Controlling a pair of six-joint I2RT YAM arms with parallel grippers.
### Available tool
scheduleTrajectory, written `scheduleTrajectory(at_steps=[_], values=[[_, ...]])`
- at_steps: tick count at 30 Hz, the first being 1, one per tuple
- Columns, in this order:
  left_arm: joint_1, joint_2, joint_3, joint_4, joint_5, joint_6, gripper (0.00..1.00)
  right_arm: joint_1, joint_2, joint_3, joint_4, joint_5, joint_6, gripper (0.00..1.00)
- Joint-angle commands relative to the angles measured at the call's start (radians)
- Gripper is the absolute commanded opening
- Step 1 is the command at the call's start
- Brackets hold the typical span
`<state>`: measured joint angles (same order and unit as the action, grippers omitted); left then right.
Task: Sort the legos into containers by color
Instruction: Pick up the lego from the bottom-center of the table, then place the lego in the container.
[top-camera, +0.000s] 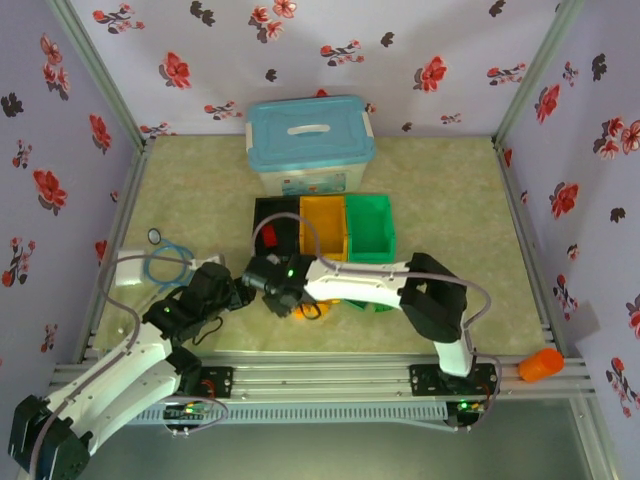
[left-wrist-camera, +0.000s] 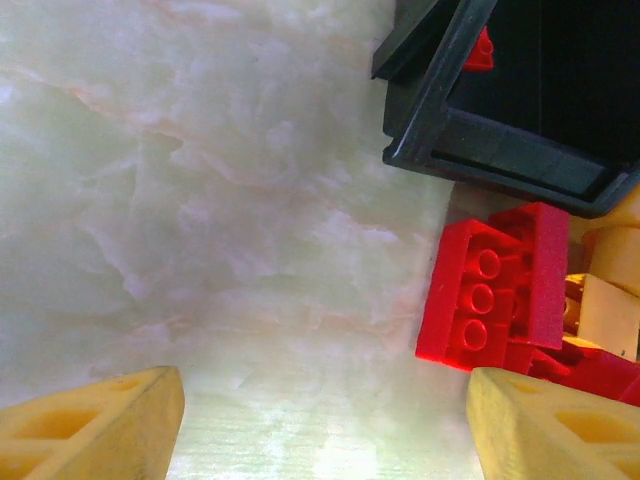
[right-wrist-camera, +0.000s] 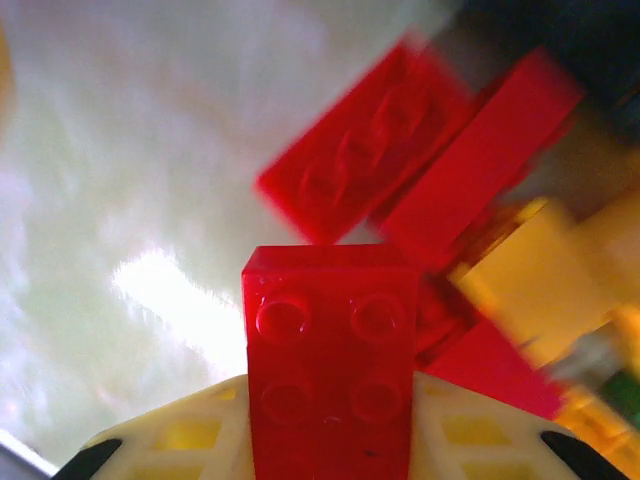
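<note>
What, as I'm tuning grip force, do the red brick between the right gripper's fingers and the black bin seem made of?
The red brick looks like hard glossy plastic: highlights on its studs, crisp moulded edges. The black bin is probably rigid plastic, duller: its stepped rim catches only soft light.

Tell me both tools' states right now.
Left tool: open, holding nothing.
Right tool: closed on a red brick.
</note>
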<state>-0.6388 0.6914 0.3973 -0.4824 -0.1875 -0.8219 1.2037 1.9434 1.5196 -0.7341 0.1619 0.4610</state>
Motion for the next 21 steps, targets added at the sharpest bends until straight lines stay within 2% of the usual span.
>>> scheduleTrajectory(at_steps=[1,13,17,18,19,21], values=[[-0.005,-0.022,0.021,-0.047,-0.018,0.007,0.75,-0.082,-0.041,0.11,-0.033,0.034,-0.085,0.28],[-0.067,-0.08,-0.005,-0.06,-0.016,-0.021,0.75,-0.249,0.167,0.373,-0.055,-0.062,-0.127,0.28],[-0.096,-0.079,-0.013,-0.045,-0.015,-0.029,0.75,-0.272,0.231,0.461,-0.084,-0.05,-0.119,0.33],[-0.103,-0.079,-0.014,-0.041,-0.015,-0.031,0.75,-0.274,0.242,0.481,-0.095,-0.042,-0.119,0.37],[-0.109,-0.078,-0.014,-0.036,-0.015,-0.029,0.75,-0.276,0.247,0.5,-0.107,-0.035,-0.119,0.46],[-0.118,-0.075,-0.014,-0.024,-0.012,-0.026,0.75,-0.272,0.24,0.526,-0.127,-0.031,-0.118,0.7]])
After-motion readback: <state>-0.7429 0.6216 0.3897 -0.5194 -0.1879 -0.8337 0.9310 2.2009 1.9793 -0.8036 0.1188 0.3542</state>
